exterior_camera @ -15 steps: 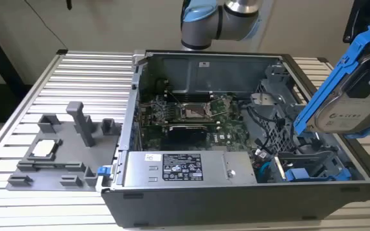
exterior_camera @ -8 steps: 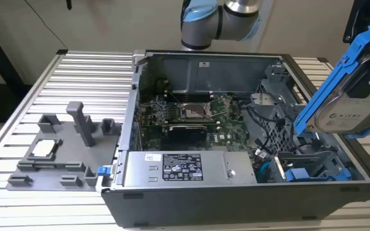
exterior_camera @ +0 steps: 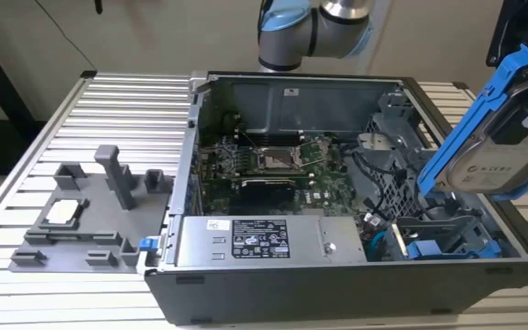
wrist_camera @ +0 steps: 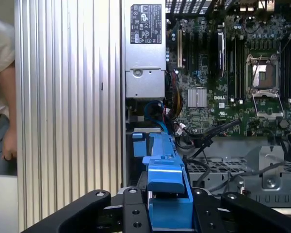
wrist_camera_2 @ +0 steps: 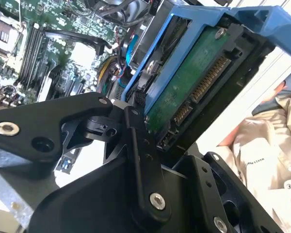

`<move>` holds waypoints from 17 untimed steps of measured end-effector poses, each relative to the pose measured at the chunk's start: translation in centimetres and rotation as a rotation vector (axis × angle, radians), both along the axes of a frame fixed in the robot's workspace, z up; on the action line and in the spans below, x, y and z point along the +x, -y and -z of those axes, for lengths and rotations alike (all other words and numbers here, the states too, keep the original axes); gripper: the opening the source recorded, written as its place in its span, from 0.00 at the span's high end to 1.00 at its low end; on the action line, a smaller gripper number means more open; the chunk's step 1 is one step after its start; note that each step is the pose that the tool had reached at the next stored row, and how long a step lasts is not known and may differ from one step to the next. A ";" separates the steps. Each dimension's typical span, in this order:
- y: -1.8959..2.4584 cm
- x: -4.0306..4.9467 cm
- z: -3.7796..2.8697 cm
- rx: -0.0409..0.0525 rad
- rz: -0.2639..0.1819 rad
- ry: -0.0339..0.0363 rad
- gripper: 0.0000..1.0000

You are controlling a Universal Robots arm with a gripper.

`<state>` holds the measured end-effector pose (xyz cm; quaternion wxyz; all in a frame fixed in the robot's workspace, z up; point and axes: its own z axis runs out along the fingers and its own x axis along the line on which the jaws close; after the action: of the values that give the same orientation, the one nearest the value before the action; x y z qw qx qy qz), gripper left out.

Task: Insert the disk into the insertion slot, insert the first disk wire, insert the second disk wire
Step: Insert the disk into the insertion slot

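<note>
Black cables (exterior_camera: pixel 367 184) crowd the side of the insertion slot (exterior_camera: pixel 434 225), open from above

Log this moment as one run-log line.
gripper: shut on disk | disk: tilted, held above open computer case, exterior view's right | insertion slot: disk not yet in

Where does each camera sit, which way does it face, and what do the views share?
Exterior view: off-arm, looking down into the computer case; arm at top.
Second wrist view: wrist-mounted, faces the disk, circuit-board side; hand clamps it.
First wrist view: wrist-mounted, looks past hand and disk at the motherboard.
All share the disk.
</note>
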<state>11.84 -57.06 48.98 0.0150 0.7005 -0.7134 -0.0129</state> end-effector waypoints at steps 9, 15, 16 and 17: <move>0.02 0.19 1.13 -0.0001 -0.001 0.0000 0.67; 0.05 0.34 1.83 -0.0001 -0.008 0.0000 0.67; 0.05 0.36 1.96 -0.0001 -0.010 0.0001 0.67; 0.05 0.37 2.08 -0.0001 -0.013 0.0002 0.67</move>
<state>12.21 -57.12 46.90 0.0150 0.7050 -0.7090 -0.0127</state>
